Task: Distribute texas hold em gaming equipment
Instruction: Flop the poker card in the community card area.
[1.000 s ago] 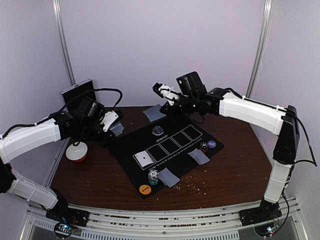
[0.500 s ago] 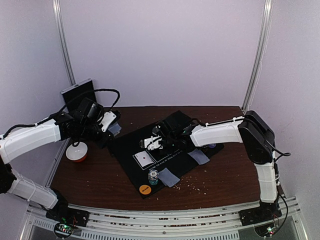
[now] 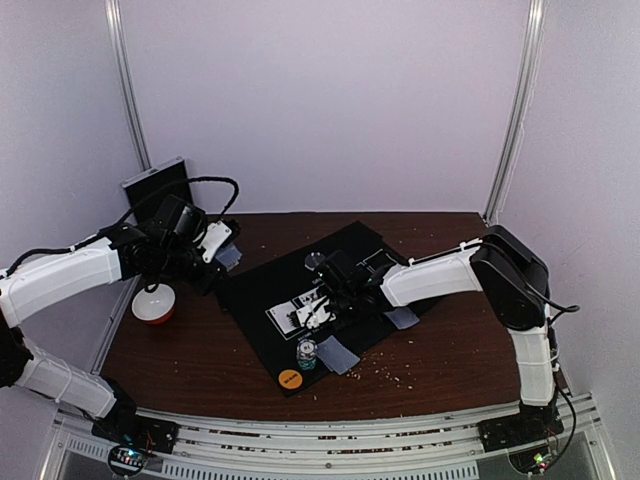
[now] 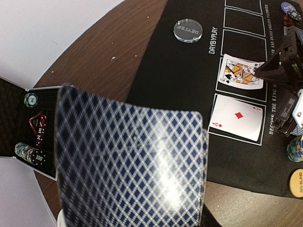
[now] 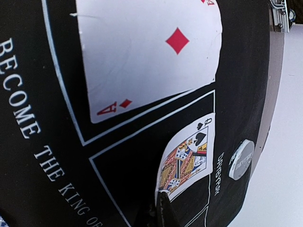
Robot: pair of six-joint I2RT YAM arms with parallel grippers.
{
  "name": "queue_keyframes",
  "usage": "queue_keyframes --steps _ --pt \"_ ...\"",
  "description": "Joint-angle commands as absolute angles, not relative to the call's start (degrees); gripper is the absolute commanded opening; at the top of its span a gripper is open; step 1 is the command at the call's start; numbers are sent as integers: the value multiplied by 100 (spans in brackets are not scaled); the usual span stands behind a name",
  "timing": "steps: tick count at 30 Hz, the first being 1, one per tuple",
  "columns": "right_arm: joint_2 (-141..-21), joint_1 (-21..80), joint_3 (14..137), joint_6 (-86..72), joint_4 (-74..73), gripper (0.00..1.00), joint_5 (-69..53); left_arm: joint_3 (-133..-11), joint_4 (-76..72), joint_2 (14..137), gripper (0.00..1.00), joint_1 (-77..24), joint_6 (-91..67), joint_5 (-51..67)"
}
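**Right arm low over the mat, left arm parked at the mat's left edge**

The brown wooden table point(image 3: 455, 345) shows bare wood right of and in front of the black felt mat with white printed card boxes point(image 3: 255, 295), which lies diagonally, one corner near the table's front edge. The silver hinged metal case point(image 3: 155, 185) stands open at the far left corner, chips and red dice inside. The red-and-white bowl point(image 3: 155, 303) sits just off the mat's left edge, under the left arm.

The left gripper point(image 3: 222, 245) hangs over that edge, jaws pinching blue-checked-back playing cards point(image 4: 132, 161); how many I cannot tell. The right gripper point(image 3: 315, 312) is down on the row of boxes, jaws pressed together, the tip touching a corner of the queen of spades card point(image 5: 187, 158). This lies face up in the box beside the ace of diamonds card point(image 5: 142, 52).

A face-down grey-blue card point(image 3: 337, 354) rests at the mat's near edge, just beside a short multicoloured chip stack point(image 3: 307, 353). The orange round disc point(image 3: 290, 379) sits at the near corner, and the clear round dealer disc point(image 4: 188, 30) lies on open felt beyond the boxes
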State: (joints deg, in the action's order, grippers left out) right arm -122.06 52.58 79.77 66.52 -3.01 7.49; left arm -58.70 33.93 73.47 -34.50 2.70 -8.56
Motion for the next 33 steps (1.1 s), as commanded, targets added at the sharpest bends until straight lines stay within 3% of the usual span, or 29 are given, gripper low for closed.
queue_keyframes --steps 1,28,33 --pt "-12286 5211 8037 6999 -548 0 550 -5916 3094 7378 36 -3402 345 -835" --pt "-12180 5021 7972 7381 -705 0 -203 -5942 3164 7345 36 -3400 386 -843" --pt "-12150 5021 7988 7486 -829 9 -105 -5942 3177 7322 36 -3398 387 -854"
